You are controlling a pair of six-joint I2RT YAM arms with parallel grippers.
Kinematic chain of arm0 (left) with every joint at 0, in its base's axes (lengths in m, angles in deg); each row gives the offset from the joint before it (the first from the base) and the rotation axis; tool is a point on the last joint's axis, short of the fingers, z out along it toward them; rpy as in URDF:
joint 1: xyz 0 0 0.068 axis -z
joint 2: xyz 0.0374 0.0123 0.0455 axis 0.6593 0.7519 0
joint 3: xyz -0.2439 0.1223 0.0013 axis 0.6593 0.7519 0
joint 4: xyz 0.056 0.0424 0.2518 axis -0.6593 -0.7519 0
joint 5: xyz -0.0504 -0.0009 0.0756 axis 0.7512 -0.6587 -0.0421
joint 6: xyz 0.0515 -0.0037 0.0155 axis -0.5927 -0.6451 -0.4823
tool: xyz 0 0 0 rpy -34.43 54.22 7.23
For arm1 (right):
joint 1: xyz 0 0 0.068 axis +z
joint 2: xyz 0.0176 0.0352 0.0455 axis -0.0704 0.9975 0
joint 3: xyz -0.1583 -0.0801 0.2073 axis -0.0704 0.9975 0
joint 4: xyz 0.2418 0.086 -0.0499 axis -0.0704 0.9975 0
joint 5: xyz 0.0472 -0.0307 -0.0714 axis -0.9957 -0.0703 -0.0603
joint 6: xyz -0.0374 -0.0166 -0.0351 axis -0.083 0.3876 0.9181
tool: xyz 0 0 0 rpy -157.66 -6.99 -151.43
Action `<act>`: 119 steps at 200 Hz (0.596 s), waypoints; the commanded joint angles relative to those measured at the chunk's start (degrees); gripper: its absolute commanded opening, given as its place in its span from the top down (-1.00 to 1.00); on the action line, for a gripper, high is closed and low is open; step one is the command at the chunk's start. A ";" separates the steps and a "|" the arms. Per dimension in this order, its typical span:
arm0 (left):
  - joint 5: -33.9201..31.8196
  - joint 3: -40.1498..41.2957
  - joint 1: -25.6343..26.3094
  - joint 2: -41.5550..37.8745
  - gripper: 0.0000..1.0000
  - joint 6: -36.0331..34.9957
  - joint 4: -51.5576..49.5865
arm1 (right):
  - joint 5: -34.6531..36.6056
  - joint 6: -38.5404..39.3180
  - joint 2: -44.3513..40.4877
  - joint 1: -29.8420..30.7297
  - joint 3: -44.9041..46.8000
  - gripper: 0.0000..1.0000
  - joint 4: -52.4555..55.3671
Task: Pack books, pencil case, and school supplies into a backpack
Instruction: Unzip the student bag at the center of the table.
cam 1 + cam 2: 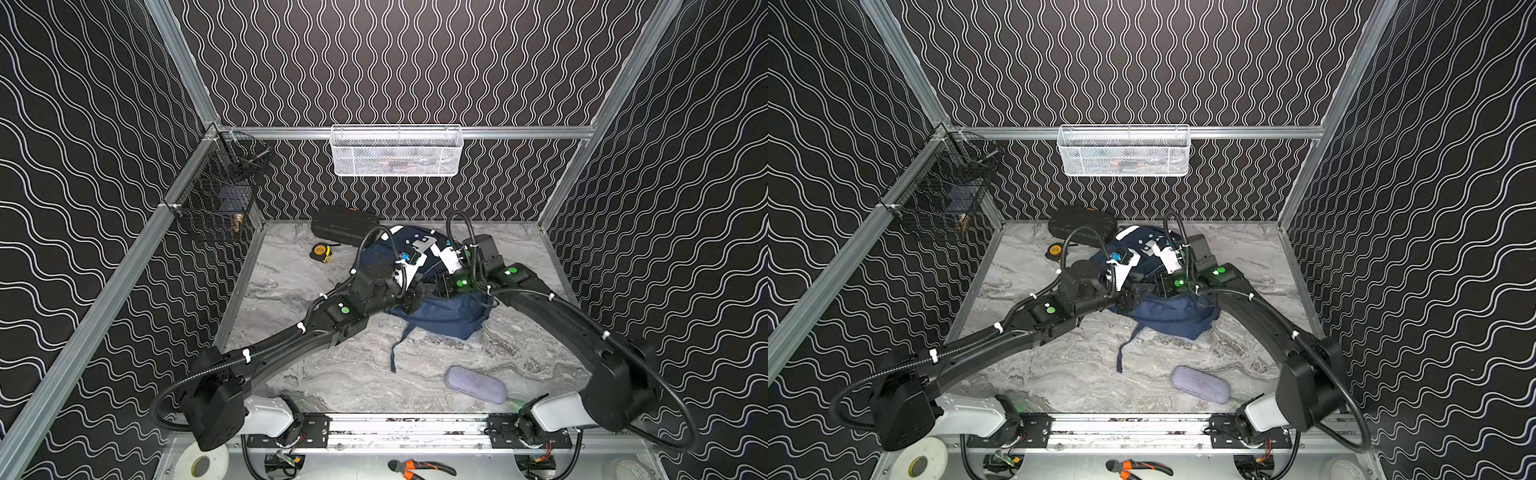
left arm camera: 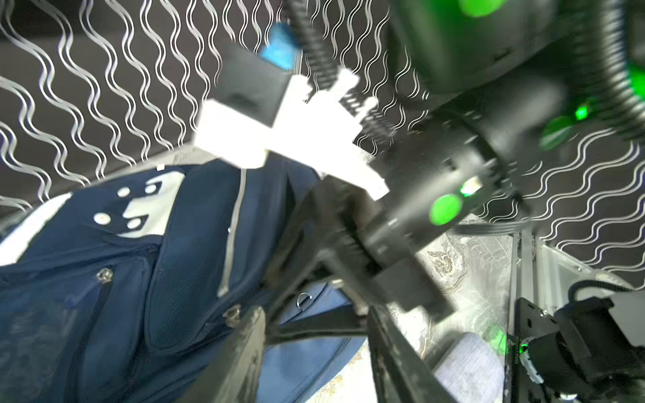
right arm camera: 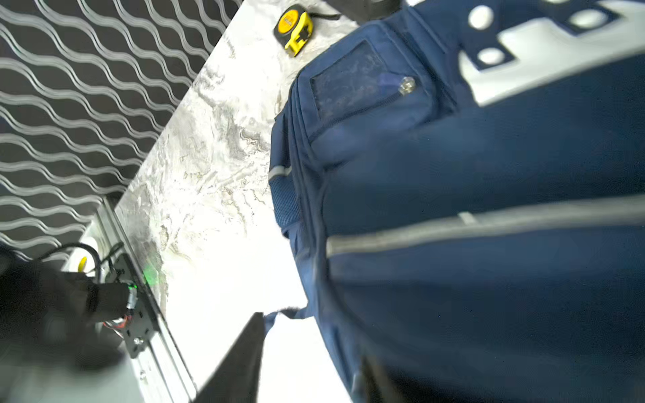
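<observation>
A: Nearest?
B: Pencil case [image 1: 476, 384] lay on the table [image 1: 332, 374] up front, well outside the backpack [image 1: 440, 318].
A: Grippers?
B: Left gripper [image 2: 316, 314] and right gripper [image 3: 310, 342] sat at the backpack, mid-table, jaws apart on both. Backpack's inside was hidden.
A: Farther back?
B: White basket [image 1: 397, 151] hung at the back; contents unclear.

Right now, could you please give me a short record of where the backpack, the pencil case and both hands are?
backpack: navy, lying toward the back of the marble table, under both arms
pencil case: grey-lavender, on the table near the front, apart from the backpack
left hand: over the backpack, jaws apart
right hand: over the backpack, close to the left hand, jaws apart
clutter: yellow tape measure and black hard case beside the backpack, on the left arm's side
books: none in view
</observation>
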 commanded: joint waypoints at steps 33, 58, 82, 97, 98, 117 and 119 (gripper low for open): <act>9.10 2.77 2.79 -2.37 -0.36 -14.63 -3.01 | 16.39 -21.40 -16.27 -0.10 8.13 -0.36 13.98; 11.03 1.67 9.10 -0.28 -0.67 -21.52 -6.04 | 22.93 -27.63 -16.85 -0.87 4.97 -0.49 27.97; 11.97 2.81 17.85 2.00 -0.98 -29.01 -6.08 | 23.70 -26.79 -15.70 -1.09 2.07 -0.51 37.12; 10.57 2.49 22.87 5.12 -0.98 -32.25 -6.55 | 26.10 -27.39 -18.44 -1.09 2.12 -0.51 37.86; 10.46 2.44 23.20 5.23 -0.98 -32.45 -6.62 | 26.38 -27.45 -18.71 -1.08 2.13 -0.51 37.78; 7.08 2.23 28.04 9.95 -0.98 -34.82 -6.22 | 30.35 -29.24 -24.53 -1.30 2.33 -0.52 36.51; 6.89 2.28 28.39 10.33 -0.98 -34.90 -5.85 | 30.63 -29.35 -25.08 -1.26 2.28 -0.52 36.37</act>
